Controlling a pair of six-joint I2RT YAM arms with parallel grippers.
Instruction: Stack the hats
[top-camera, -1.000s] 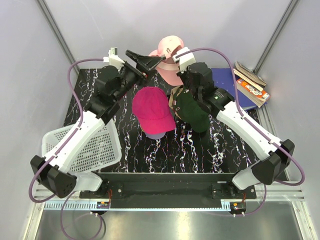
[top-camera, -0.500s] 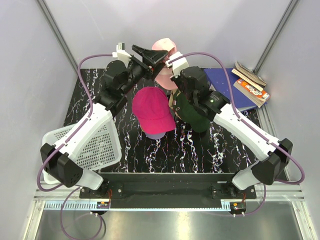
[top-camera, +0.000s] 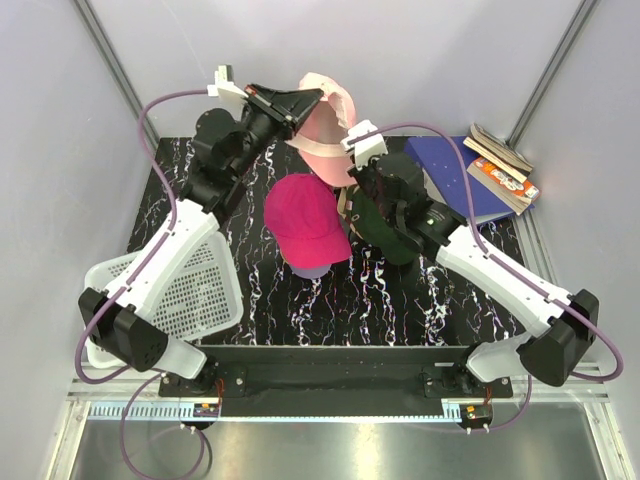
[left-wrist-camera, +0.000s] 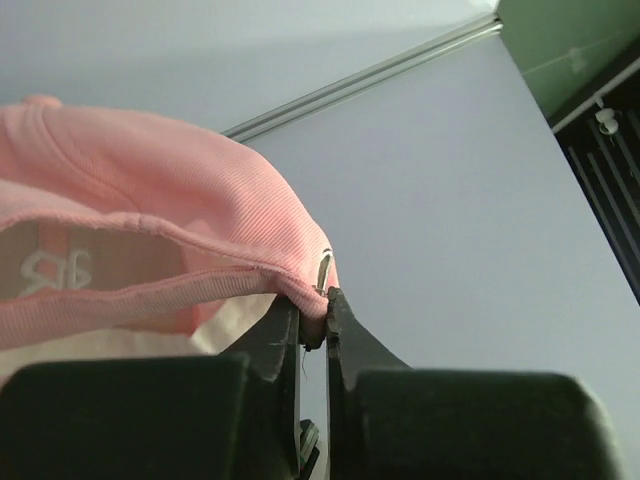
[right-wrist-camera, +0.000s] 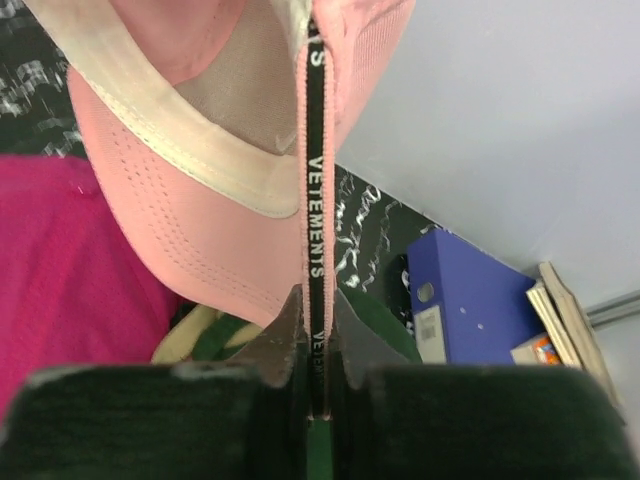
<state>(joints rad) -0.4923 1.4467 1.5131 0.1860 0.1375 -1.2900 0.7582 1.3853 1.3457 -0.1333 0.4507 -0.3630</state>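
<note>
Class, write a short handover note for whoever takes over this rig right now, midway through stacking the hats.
Left gripper: shut on the light pink hat's rim.
Right gripper: shut on its black strap.
The hat hangs between both arms over the mat's far end.
Magenta hat lies mid-mat over a lavender hat; dark green hat beside it.
Done: one hat raised. Left: stack all.

**Readable text: one brand name, rest illegible**

Right wrist view: "VETEMENTS" in white capitals, running lengthwise down the black strap (right-wrist-camera: 316, 200) of the light pink hat (right-wrist-camera: 160, 235). More white letters sit above and below it on the same strap (too partial to read).

Left wrist view: white mark on the inside of the hat's crown. It looks like a reversed "R" plus one more character, which I can't resolve.

Blue binder (right-wrist-camera: 470, 290) has a spine label (right-wrist-camera: 430, 328), print too small. The covers of the stacked books (top-camera: 503, 160) in the top view are unreadable.
</note>
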